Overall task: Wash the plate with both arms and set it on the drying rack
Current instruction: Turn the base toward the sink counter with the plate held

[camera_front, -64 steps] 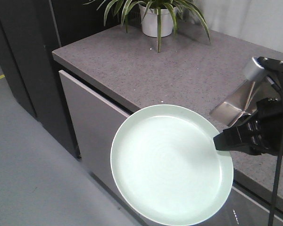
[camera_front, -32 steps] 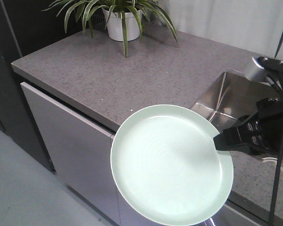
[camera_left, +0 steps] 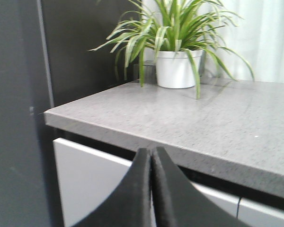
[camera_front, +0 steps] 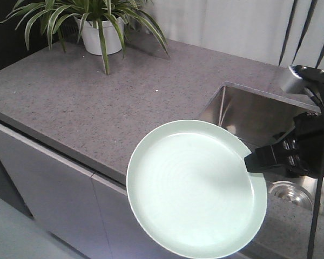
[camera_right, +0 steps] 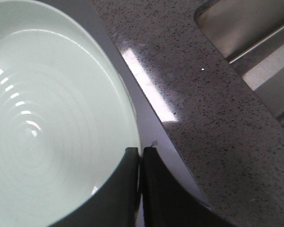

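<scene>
Front camera: my right hand (camera_front: 249, 162) holds the plate (camera_front: 196, 189) by its edge.

The plate is pale green and is held tilted in the air. It sticks out from the fingertips of that hand, over the front edge of the grey counter (camera_front: 97, 108) and just beside the steel sink (camera_front: 259, 113). In the right wrist camera I see the two black fingers (camera_right: 125, 189) pinched tight on the plate's rim. In the left wrist camera my left hand (camera_left: 151, 152) has its two fingers pressed together, with nothing between them, low in front of the counter. A white pot (camera_front: 101, 35) with a leafy plant stands at the back of the counter, well apart from the plate. A round drain (camera_front: 289, 192) shows in the sink below my right hand.
</scene>
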You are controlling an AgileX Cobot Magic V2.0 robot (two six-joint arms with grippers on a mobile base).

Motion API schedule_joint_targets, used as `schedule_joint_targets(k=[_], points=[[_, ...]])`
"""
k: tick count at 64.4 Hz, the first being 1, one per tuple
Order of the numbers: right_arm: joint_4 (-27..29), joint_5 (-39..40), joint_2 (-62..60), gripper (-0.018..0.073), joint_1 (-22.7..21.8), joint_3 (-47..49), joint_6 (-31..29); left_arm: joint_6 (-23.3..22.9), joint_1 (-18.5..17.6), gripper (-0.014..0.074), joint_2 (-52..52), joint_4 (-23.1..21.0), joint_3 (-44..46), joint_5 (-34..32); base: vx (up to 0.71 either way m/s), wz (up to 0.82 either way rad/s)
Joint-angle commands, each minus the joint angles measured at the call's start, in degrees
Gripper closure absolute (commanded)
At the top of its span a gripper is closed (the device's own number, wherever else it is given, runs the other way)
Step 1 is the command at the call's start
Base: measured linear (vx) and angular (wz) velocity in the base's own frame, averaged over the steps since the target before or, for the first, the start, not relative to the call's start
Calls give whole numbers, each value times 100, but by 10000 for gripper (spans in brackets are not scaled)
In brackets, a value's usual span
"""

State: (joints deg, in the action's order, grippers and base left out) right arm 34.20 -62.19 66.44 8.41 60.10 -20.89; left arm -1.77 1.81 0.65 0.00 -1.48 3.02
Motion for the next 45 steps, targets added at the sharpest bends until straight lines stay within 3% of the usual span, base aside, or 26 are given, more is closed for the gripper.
schedule_joint_targets(k=[1, 45], points=[[244, 159, -118, 564, 3, 144, -56, -20, -10, 603, 83, -53, 182, -422, 10, -23], [244, 159, -118, 564, 3, 144, -56, -20, -10, 603, 83, -53, 182, -422, 9, -30]])
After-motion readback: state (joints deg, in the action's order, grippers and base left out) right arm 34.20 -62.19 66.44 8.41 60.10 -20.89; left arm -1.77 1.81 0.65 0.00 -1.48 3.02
